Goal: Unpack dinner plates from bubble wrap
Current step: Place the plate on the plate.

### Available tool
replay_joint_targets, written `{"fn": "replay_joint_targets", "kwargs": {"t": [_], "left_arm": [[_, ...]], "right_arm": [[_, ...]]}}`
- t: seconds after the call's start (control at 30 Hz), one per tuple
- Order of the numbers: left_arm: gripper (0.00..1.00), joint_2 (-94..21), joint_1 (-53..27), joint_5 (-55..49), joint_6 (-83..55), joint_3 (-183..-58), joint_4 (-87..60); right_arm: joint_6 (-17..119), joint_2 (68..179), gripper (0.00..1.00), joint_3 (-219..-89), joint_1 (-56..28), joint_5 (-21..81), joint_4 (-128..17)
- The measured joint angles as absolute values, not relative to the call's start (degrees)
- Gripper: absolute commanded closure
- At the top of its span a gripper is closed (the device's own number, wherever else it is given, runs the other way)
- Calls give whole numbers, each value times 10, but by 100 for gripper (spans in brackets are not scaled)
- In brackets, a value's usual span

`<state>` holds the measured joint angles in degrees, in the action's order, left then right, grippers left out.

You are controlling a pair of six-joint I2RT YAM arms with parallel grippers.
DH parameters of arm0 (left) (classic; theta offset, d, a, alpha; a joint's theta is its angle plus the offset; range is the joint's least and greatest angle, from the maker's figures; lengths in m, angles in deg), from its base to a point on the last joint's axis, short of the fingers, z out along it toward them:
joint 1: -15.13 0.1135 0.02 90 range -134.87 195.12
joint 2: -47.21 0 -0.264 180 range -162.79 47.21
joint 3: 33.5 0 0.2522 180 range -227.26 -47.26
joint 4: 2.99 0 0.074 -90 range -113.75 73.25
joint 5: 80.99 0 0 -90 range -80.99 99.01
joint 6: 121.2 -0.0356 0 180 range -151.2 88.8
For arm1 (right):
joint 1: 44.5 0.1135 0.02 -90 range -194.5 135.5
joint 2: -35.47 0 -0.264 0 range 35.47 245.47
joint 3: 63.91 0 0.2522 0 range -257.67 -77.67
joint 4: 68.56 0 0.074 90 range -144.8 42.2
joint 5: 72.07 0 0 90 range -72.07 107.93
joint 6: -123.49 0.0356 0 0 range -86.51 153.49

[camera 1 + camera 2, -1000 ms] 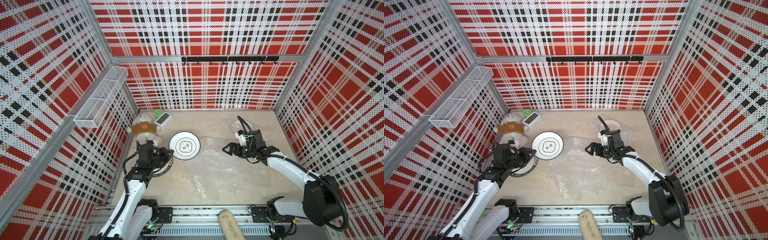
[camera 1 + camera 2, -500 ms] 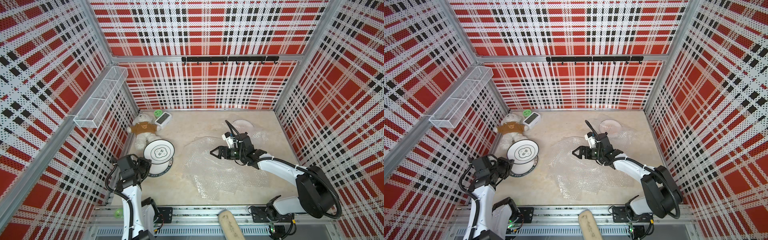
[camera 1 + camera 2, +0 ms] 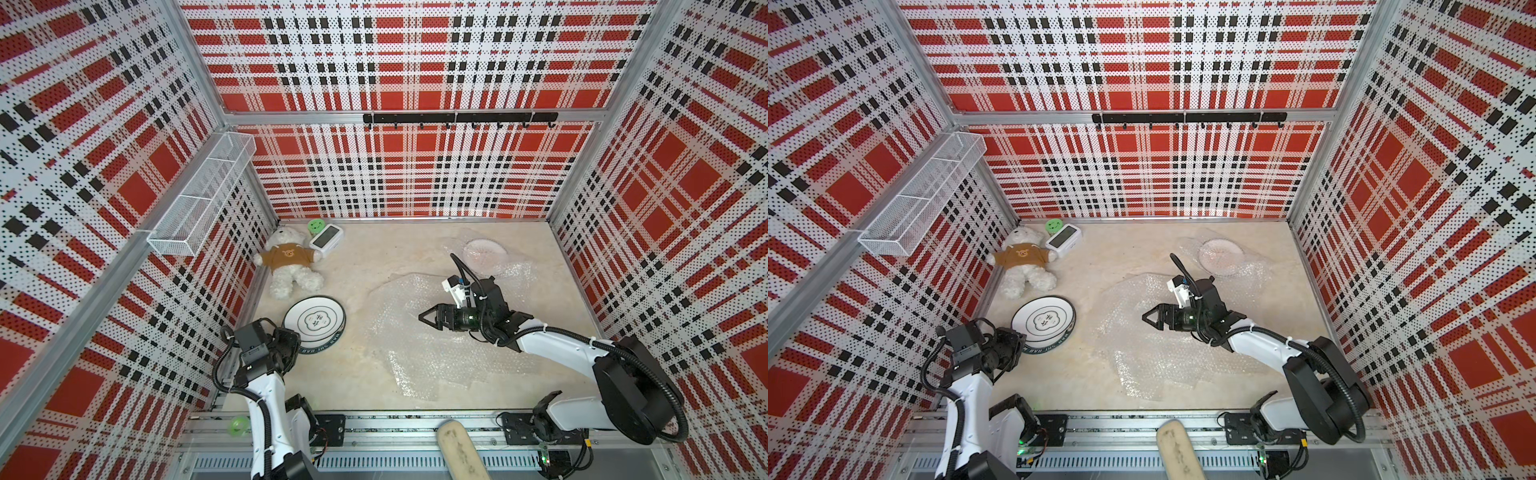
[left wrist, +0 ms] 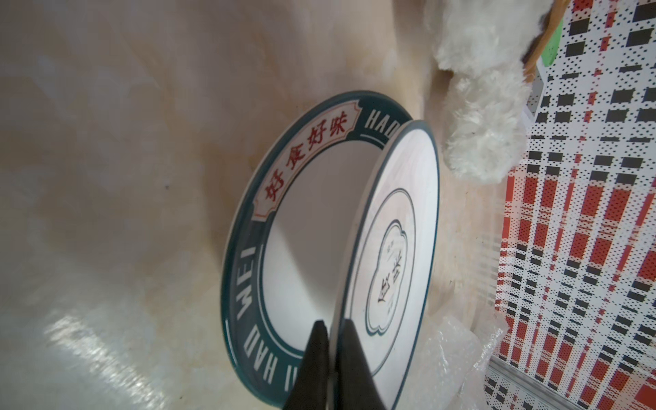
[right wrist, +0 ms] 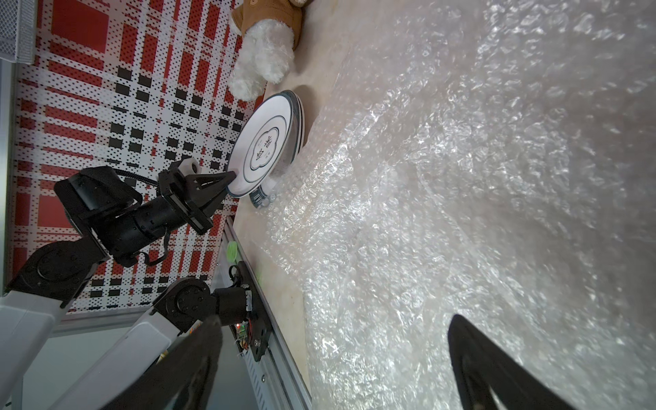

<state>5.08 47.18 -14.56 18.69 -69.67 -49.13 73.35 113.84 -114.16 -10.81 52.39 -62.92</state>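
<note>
Both top views: left gripper (image 3: pixel 294 343) clamped on the rim of the emblem plate (image 3: pixel 314 319), which tilts over the banded plate (image 3: pixel 326 348) near the teddy (image 3: pixel 289 262). Right gripper (image 3: pixel 424 318) spread wide above the bubble wrap (image 3: pixel 415 357); wrapped plate (image 3: pixel 485 252) far back.
Left wrist: jaws pinch the emblem plate's edge.
Right wrist: jaws gaping, wrap beneath.

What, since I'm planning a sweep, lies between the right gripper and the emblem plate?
Bubble wrap stretches out from the right gripper, then a bare strip of table runs up to the emblem plate. Both top views show this.
</note>
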Motion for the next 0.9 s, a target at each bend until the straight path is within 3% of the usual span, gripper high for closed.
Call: {"fn": "replay_joint_targets", "kwargs": {"t": [0.47,0.6,0.73,0.9], "left_arm": [[100,16,472,-137,186,-686,-450],[93,8,472,-137,186,-684,-438],[77,9,472,-137,185,-682,-432],[70,13,472,-135,184,-679,-433]], "right_arm": [[732,1133,0,-1142,-108,524,-627],[732,1133,0,-1142,-108,524,-628],[732,1135,0,-1142,-108,525,-628],[732,1139,0,-1142,-108,527,-630]]}}
